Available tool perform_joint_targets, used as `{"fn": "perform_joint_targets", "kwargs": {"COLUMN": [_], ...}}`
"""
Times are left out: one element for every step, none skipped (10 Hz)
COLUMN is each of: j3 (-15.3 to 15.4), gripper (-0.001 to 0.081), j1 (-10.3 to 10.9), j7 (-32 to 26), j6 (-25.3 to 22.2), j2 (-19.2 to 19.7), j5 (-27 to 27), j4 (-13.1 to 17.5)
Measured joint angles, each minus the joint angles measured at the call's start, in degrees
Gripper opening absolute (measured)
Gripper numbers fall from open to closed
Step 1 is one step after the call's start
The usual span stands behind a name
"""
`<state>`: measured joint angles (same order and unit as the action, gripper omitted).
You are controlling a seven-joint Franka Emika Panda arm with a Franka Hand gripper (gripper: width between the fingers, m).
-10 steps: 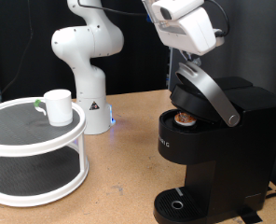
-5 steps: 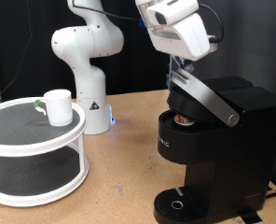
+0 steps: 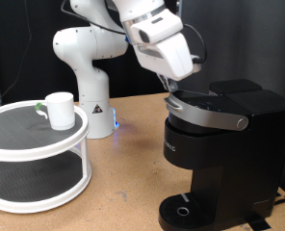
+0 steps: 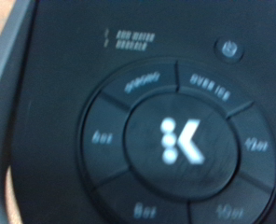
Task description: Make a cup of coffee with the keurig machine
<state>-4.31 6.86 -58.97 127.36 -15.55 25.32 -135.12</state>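
Note:
The black keurig machine (image 3: 224,154) stands at the exterior view's right, its silver-grey lid handle (image 3: 212,114) lowered and the lid down over the brew chamber. My gripper (image 3: 173,89) hangs just above the front of that lid, below the white hand; its fingertips are hidden against the dark machine. The wrist view is filled by the machine's round button panel (image 4: 171,140) with a lit K logo, very close; no fingers show there. The white cup (image 3: 59,110) sits on the top tier of a round white stand (image 3: 37,159) at the exterior view's left, far from my gripper.
The white arm base (image 3: 90,67) stands behind, between the stand and the machine. The machine's round drip tray (image 3: 186,210) is bare. Brown tabletop (image 3: 123,183) lies open between stand and machine.
The lid handle has swung down from raised to lowered, hiding the pod seen earlier in the chamber. My hand has moved down and to the exterior view's left along with it.

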Motion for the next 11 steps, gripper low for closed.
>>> {"fn": "perform_joint_targets", "kwargs": {"j3": [-0.22, -0.27, -0.27, -0.22, -0.15, -0.08, -0.04, 0.06, 0.22, 0.34, 0.36], "gripper": [0.0007, 0.0007, 0.0007, 0.0007, 0.0007, 0.0007, 0.0007, 0.0007, 0.0007, 0.0007, 0.0007], "j1": [-0.40, -0.77, -1.06, -1.20, -1.21, -1.21, -1.21, -1.21, -1.21, -1.21, -1.23], "j7": [-0.72, -1.03, -1.08, -0.64, 0.25, 1.17, 2.03, 2.75, 3.22, 3.29, 3.36], "j6": [0.71, 1.65, 2.85, 3.93, 5.15, 6.31, 6.94, 7.61, 8.17, 8.26, 8.20], "j2": [-0.02, -0.02, -0.01, 0.16, 0.43, 0.76, 1.14, 1.75, 2.63, 3.42, 4.06], "j5": [-0.01, -0.10, -0.54, -1.68, -2.38, -2.63, -2.65, -2.65, -2.65, -2.65, -3.15], "j4": [-0.72, -1.39, -2.13, -2.91, -3.43, -3.75, -3.80, -3.80, -3.76, -3.52, -3.23]}}
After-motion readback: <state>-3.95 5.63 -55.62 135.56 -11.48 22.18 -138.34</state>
